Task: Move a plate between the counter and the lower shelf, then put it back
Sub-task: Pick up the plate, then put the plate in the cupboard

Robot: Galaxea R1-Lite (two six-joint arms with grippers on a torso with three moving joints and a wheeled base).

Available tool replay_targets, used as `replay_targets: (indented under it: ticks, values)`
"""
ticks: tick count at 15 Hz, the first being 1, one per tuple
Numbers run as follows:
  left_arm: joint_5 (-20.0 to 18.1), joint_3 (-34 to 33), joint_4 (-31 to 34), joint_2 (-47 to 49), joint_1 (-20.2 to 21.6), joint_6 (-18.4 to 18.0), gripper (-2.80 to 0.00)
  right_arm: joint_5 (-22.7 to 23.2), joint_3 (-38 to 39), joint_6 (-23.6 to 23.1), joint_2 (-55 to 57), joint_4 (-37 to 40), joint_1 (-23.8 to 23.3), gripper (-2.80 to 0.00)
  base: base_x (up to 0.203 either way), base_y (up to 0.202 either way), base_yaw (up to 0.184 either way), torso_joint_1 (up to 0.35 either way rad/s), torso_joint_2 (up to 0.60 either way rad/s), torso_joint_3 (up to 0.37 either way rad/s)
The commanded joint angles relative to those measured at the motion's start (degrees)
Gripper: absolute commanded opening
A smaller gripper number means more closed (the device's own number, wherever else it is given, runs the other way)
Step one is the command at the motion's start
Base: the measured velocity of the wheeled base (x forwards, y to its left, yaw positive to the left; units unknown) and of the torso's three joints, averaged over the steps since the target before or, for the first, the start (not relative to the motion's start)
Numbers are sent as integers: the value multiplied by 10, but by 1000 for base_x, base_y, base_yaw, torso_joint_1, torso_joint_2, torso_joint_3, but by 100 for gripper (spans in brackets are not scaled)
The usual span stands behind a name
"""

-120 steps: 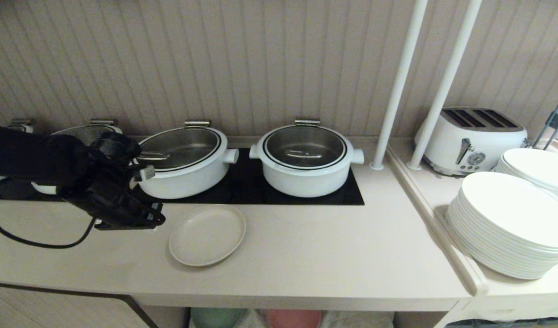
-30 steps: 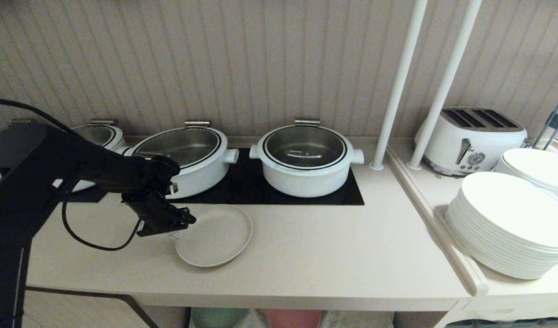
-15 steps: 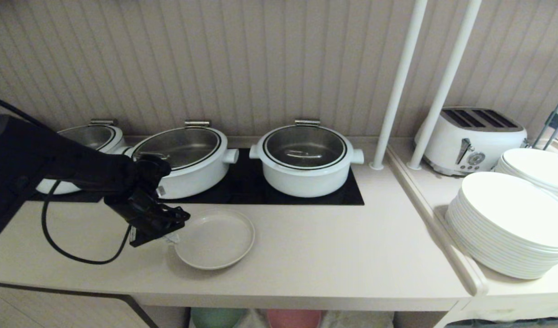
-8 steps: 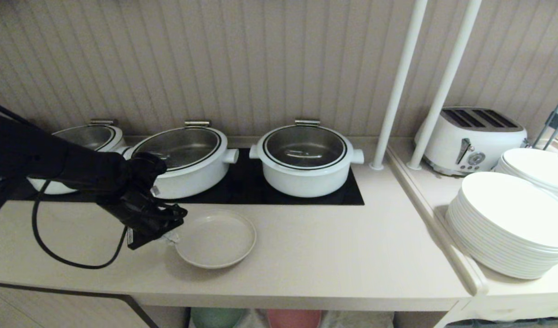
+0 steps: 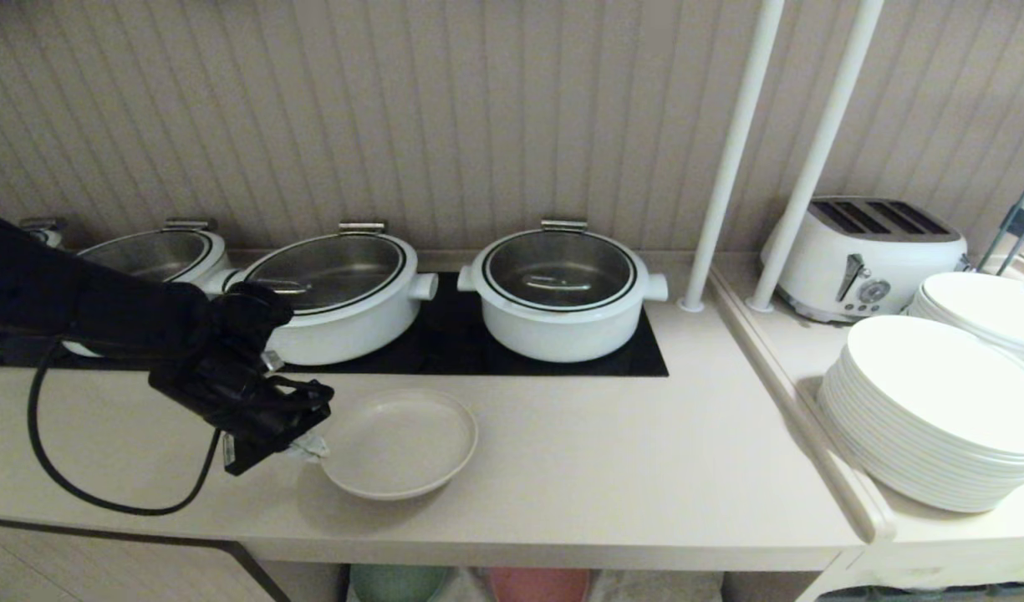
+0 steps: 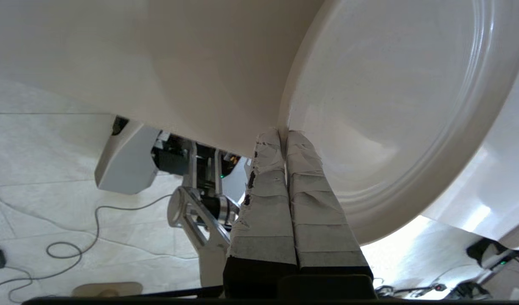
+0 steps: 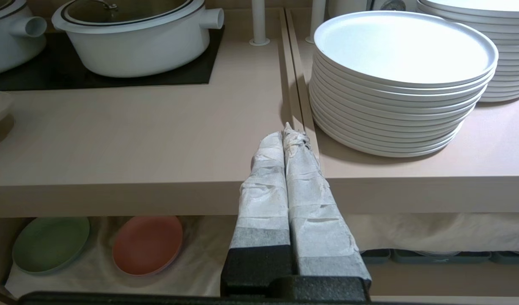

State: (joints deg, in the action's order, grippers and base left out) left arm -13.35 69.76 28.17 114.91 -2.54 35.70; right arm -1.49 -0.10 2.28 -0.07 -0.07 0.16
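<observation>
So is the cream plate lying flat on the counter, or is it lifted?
Lifted and tilted: the left hand grips the plate by its rim, with a shadow on the counter beneath.

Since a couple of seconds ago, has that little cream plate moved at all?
Yes. The plate, pinched at its rim by the left gripper, has moved slightly right above the counter relative to the hob panel.

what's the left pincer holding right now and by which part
The left pincer holds the plate by its rim, on the edge nearest the arm. The right pincer holds nothing.
</observation>
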Motion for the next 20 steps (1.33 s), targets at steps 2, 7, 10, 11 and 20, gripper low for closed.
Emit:
replay_targets:
  ticks: [2, 7, 10, 11, 20]
  values:
    - [-11, -23, 2, -43, 0, 0, -280, 0, -1, 0, 1, 0, 0, -280, 0, 0, 0, 0, 0, 0]
    - [-15, -93, 2, -111, 0, -2, -280, 0, 0, 0, 1, 0, 0, -280, 0, 0, 0, 0, 0, 0]
    - [-15, -149, 2, -160, 0, -2, -280, 0, 0, 0, 1, 0, 0, -280, 0, 0, 0, 0, 0, 0]
    - [-16, -166, 2, -178, 0, -4, -280, 0, 0, 0, 1, 0, 0, -280, 0, 0, 0, 0, 0, 0]
    - [-22, -314, 3, -339, 0, -53, -280, 0, 0, 0, 1, 0, 0, -280, 0, 0, 0, 0, 0, 0]
